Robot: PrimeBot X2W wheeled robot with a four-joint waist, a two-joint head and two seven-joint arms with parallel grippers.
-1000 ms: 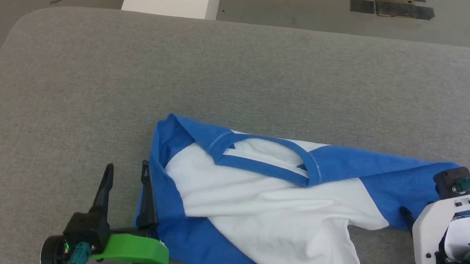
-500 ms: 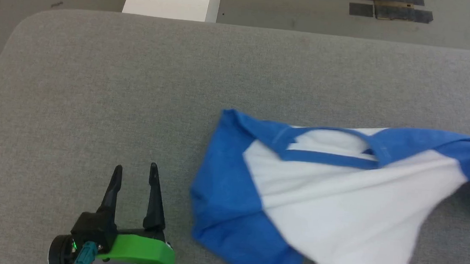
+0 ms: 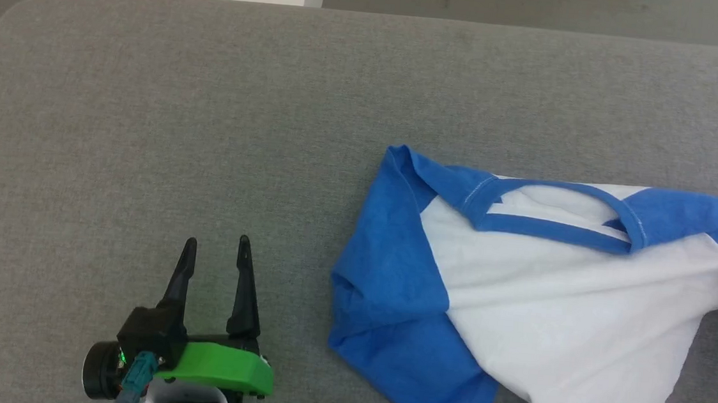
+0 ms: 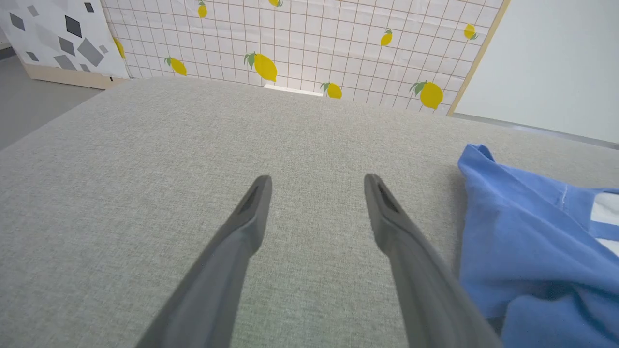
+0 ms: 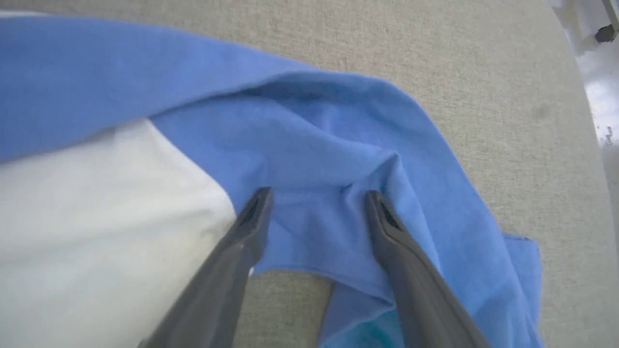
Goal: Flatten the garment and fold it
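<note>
The crumpled garment [image 3: 557, 287], soft white cotton with blue sleeves and a ribbed collar, lies on the grey woven desk [image 3: 211, 119], apart from the spread left jaws. The right jaws, also spread, straddle its blue sleeve.

Head camera: set high, looking steeply down on the grey table [image 3: 148, 114]. Table's far edge runs along the frame top. Left gripper [image 3: 217, 240] sits lower left; garment [image 3: 551, 287] lies at right, cut off by the right edge.

Left wrist camera: low over the tabletop, near level, sighting along its own fingers [image 4: 242, 232] toward a lemon-print wall [image 4: 309, 43] at frame top. Blue sleeve at its right edge is shared with the head view.

Right wrist camera: very close, tilted down onto blue and white cloth. It shares the garment's right end with the head view.
</note>
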